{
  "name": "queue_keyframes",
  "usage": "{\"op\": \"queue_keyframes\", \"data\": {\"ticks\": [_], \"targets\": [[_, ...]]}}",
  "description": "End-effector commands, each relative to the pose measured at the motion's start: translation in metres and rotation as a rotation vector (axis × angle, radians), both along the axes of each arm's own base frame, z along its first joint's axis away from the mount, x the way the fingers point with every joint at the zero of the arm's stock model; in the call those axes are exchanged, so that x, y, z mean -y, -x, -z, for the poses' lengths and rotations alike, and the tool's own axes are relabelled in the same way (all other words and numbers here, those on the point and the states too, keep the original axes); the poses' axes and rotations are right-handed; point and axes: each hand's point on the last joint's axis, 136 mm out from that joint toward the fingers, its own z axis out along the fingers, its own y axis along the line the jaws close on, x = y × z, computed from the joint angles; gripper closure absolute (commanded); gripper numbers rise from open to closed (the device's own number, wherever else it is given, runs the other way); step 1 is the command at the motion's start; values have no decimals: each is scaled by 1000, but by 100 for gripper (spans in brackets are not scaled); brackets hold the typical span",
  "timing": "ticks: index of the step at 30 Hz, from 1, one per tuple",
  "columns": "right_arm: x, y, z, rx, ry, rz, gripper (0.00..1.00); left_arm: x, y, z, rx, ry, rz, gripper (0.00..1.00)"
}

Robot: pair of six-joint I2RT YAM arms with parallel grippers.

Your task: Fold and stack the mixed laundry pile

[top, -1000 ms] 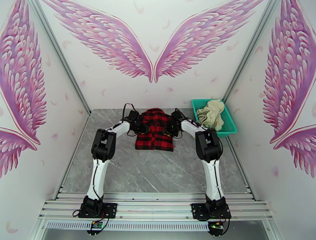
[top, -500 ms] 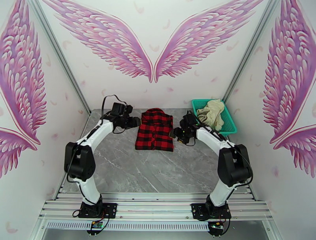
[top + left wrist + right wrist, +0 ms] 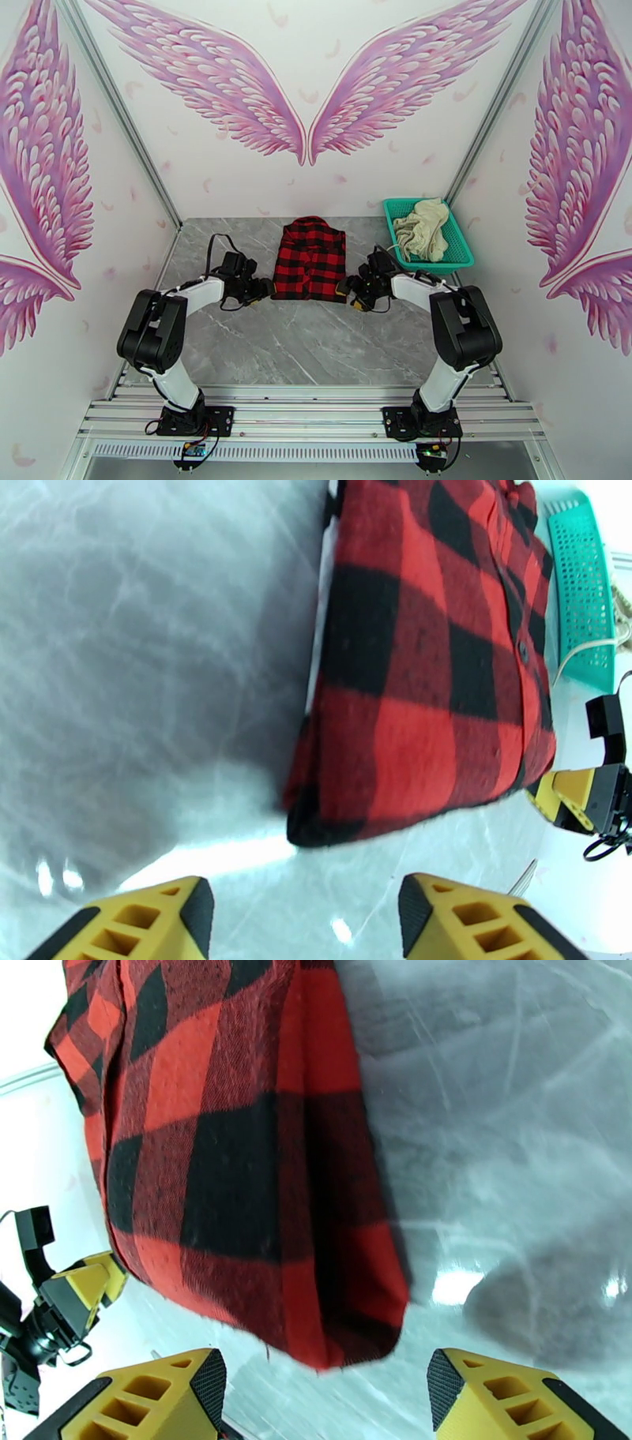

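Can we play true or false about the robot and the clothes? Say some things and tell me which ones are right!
1. The checked shirt lies folded on the table. True.
2. The cream garment is stacked on the shirt. False: it sits crumpled in the teal basket.
3. The left gripper and the right gripper both have open jaws with nothing in them. True.
4. The basket stands at the table's left side. False: it is at the far right corner.
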Motion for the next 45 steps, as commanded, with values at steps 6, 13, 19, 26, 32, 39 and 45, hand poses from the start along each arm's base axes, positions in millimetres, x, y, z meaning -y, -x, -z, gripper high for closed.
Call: {"op": "queue_keyframes", "data": {"ticks": [6,13,19,26,32,39,45], "targets": [[-8,-10,18,-24,-77,38,36,22,-11,20,-7,28,9,40],[-12,-12,30,-35,-97,35,50,33,-20,22,7,42,8,61],[-12,-13,28,-27,-81,31,70,31,-22,10,35,30,14,90],[-5,1,30,-48,-40,10,88,27,-10,6,44,21,30,100],[-2,21,27,-63,-37,5,96,18,15,6,30,1,41,100],[4,70,29,-126,9,-33,99,18,71,7,-10,-22,89,100],[11,114,16,-149,41,-39,99,14,111,-10,0,-32,82,100]]}}
